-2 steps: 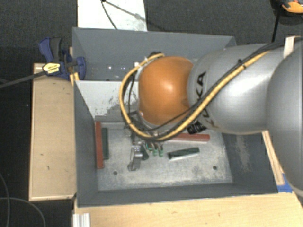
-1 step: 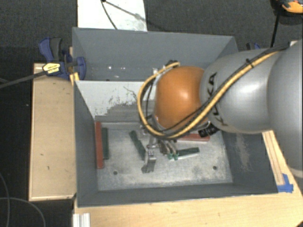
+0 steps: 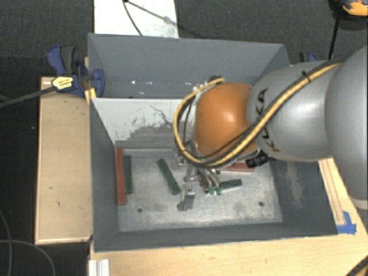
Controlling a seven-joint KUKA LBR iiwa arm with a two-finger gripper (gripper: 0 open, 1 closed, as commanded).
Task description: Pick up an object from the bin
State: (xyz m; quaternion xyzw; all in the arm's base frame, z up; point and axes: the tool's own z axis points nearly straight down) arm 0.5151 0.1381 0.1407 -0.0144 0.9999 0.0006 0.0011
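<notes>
Claw (image 3: 196,192) is down low over the middle of the bin (image 3: 190,62), and how wide it stands, I can't tell. A slanted dark green bar (image 3: 168,177) lies just left of it, a short green piece (image 3: 231,184) just right.

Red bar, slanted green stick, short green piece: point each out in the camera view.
Red bar (image 3: 121,180): camera view, middle of its length.
Slanted green stick (image 3: 169,177): camera view, middle of its length.
Short green piece (image 3: 232,183): camera view, its right half, clear of the arm.
</notes>
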